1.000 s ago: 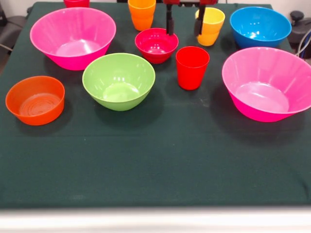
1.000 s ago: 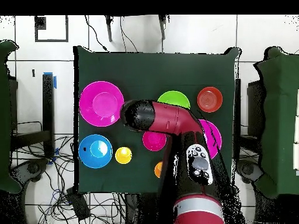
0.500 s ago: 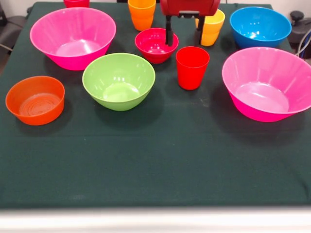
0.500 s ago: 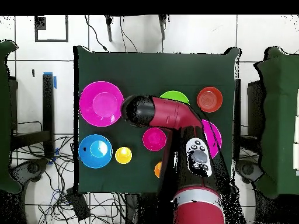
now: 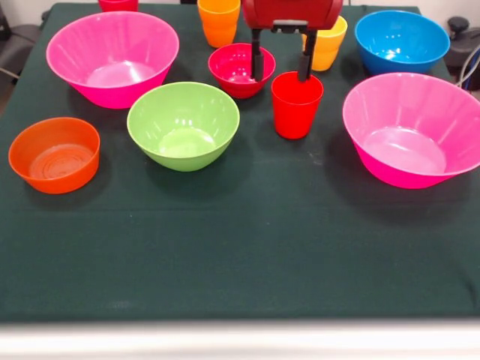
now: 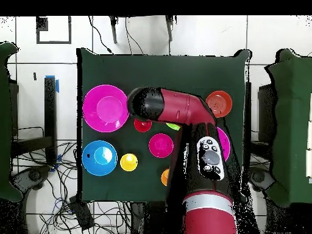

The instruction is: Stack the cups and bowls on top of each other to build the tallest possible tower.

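No tower is built yet; the gripper is held with jaws wide high above and a little in front of the red cup; a low finger could tip it.

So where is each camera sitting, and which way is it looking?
Front view: sits across the table from the robot, raised, looking down over the bowls toward it; only the gripper shows, jaws open, above and a little in front of the red cup.
Overhead view: hangs above the table, looking straight down; part of the red arm shows, reaching up from the bottom.
Both share the red cup, blue bowl and yellow cup.
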Motion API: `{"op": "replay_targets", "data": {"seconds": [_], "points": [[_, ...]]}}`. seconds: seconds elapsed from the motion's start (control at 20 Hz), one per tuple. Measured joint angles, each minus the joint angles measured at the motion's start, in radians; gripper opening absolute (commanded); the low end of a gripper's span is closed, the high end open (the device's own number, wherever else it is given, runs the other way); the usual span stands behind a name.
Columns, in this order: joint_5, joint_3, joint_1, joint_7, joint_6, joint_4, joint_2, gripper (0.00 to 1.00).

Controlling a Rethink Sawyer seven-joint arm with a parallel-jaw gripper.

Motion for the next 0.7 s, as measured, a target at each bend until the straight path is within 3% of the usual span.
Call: {"op": "replay_targets", "data": {"seconds": [0.35, 0.7], "points": [[0.0, 0.003, -0.009, 0.0, 0.066, -0.097, 0.009, 1.0], [-0.025, 0.04, -0.074, 0.0, 0.08, -0.183, 0.038, 1.0]]}}
